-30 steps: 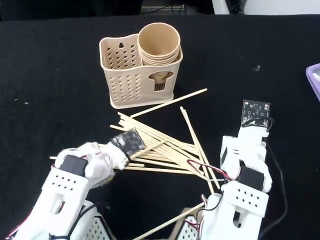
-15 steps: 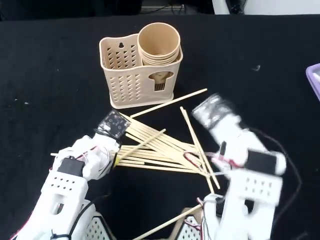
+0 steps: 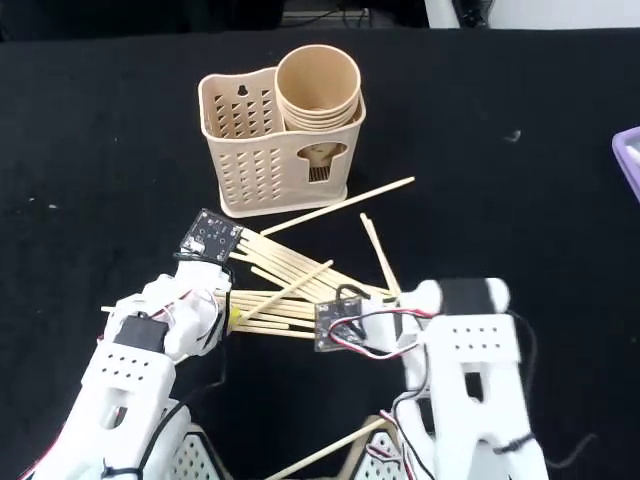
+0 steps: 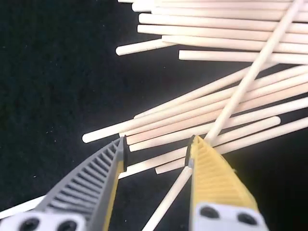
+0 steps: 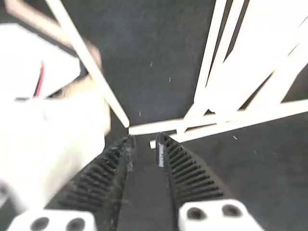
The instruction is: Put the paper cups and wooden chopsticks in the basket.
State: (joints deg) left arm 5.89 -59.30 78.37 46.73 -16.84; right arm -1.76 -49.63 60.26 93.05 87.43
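Wooden chopsticks (image 4: pixel 231 44) directly beneath the spread left gripper (image 4: pixel 158 143)

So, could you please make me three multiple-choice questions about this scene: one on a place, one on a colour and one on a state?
1. Where is the stack of paper cups?
A) inside the basket
B) lying loose in front of it
C) behind it

2. What colours are the two fingers of the left hand?
A) both black
B) grey and yellow
C) both white

3. What is the state of the left hand?
A) shut on a cup
B) shut on nothing
C) open over the chopsticks

Answers:
1 A, the cups stand nested in one compartment.
2 B, the left wrist view shows one grey finger and one yellow.
3 C, its fingers are apart, with a chopstick lying between them.
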